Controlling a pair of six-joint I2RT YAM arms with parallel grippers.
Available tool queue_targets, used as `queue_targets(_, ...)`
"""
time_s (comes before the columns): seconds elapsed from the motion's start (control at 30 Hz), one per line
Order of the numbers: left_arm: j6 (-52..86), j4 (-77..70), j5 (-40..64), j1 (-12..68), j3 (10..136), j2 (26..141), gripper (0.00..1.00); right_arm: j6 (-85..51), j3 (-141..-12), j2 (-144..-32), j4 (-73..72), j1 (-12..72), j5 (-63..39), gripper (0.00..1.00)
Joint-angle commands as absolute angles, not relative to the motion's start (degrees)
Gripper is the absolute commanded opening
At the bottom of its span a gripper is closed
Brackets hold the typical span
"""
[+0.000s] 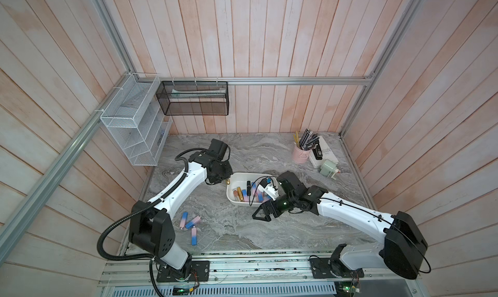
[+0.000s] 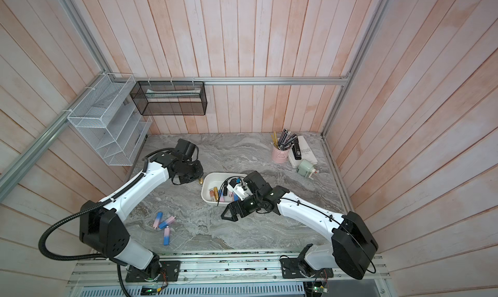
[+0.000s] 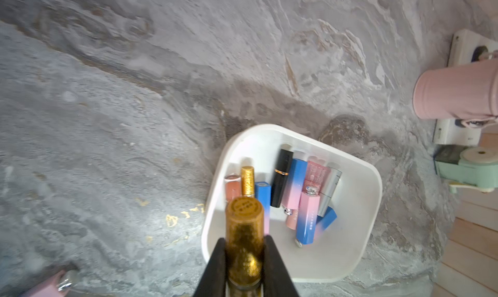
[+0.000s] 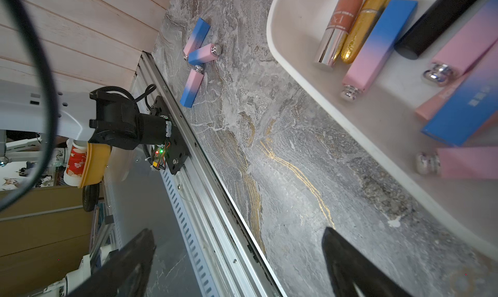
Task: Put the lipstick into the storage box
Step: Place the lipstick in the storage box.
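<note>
Gold glitter lipstick tube (image 3: 244, 222), lower centre of the left wrist view, sits clamped in the left gripper (image 3: 244, 245) at the rim of the white rounded plastic storage box (image 3: 358, 228). This looks like the carrying step; next it needs moving over the rim and releasing. The right gripper (image 4: 238, 232) gapes empty.

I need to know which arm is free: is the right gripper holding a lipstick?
No, the right wrist view shows the right gripper wide open with nothing between its jaws.

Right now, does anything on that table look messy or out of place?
Yes. Three pink-and-blue lipsticks lie scattered on the table near the left arm's base, outside the white storage box holding the others. The left end effector grips a gold lipstick beside the box, not yet in.
</note>
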State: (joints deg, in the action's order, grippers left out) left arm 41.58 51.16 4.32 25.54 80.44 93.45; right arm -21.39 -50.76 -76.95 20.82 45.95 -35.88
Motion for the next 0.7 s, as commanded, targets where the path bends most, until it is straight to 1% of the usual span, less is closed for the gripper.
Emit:
queue_targets(0.0,43.46,49.63,6.25,28.48,82.98,99.28,0.18,-21.40,-50.67,-73.92,22.28,45.57,-35.09,0.98)
queue_targets(0.17,43.13,48.93,6.52,32.75,88.64,107.72,0.18,-22.98,-48.50,-70.55,22.89,45.44,-33.91,0.98)
queue_targets(0.23,42.74,48.96,6.50,34.04,90.48,110.27,0.20,-23.67,-47.58,-69.08,23.10,45.41,-33.41,0.98)
queue_targets(0.27,42.72,48.95,6.48,34.33,90.97,111.19,0.23,-24.05,-47.31,-68.48,23.29,45.43,-33.30,0.98)
queue_targets(0.37,42.19,49.21,6.56,34.79,91.71,112.79,0.37,-24.90,-46.06,-66.66,23.46,45.44,-32.71,0.98)
queue_targets(0.43,41.95,49.63,5.69,34.89,90.88,112.46,0.50,-25.22,-45.36,-65.63,23.82,45.44,-32.46,0.98)
queue_targets(0.5,41.84,50.22,4.02,34.89,89.27,110.80,0.56,-25.31,-44.94,-64.99,24.00,45.44,-32.32,0.98)
queue_targets(0.57,42.05,51.52,1.69,34.89,86.72,107.96,0.57,-25.40,-44.69,-64.64,24.05,45.44,-32.26,0.98)
queue_targets(0.67,44.02,54.42,-2.75,34.80,80.03,100.37,0.57,-25.23,-44.60,-64.55,23.79,45.44,-32.55,0.98)
